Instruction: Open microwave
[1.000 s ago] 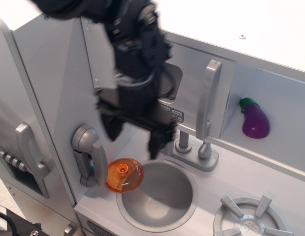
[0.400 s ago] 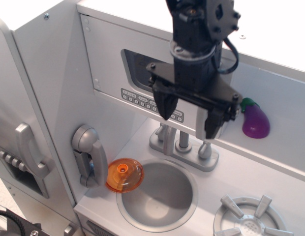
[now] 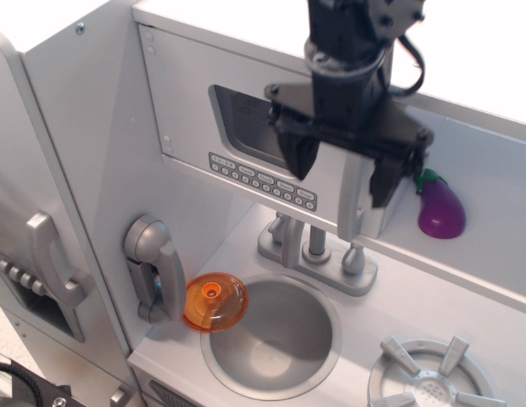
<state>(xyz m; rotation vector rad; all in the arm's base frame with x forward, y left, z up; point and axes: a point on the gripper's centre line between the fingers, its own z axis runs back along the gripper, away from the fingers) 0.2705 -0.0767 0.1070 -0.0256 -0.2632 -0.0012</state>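
Since the earlier frame we find the gripper (image 3: pixel 344 174) risen slightly and shifted right, its two black fingers (image 3: pixel 299 153) spread wide apart and holding nothing. We count one microwave (image 3: pixel 246 140), set in the upper part of the grey cabinet at centre frame: flat matte grey door, one dark rounded-rectangle window, one row of small oval buttons (image 3: pixel 261 180) beneath it, and one tall silver bar handle (image 3: pixel 354 203) at the door's right edge. The door lies flush, closed. The handle stands between the two fingers as seen from this view; whether either finger touches it we cannot tell. To the right, one glossy purple eggplant (image 3: pixel 441 208) with a green cap rests on the open shelf. Below, we count one round grey sink basin (image 3: pixel 271 335), one grey faucet set (image 3: pixel 318 250) behind it, one translucent orange disc (image 3: pixel 215 303) resting on the basin's left rim, one grey wall phone (image 3: pixel 154 267) on the side panel, and one spoked silver burner (image 3: pixel 424 373) at lower right.
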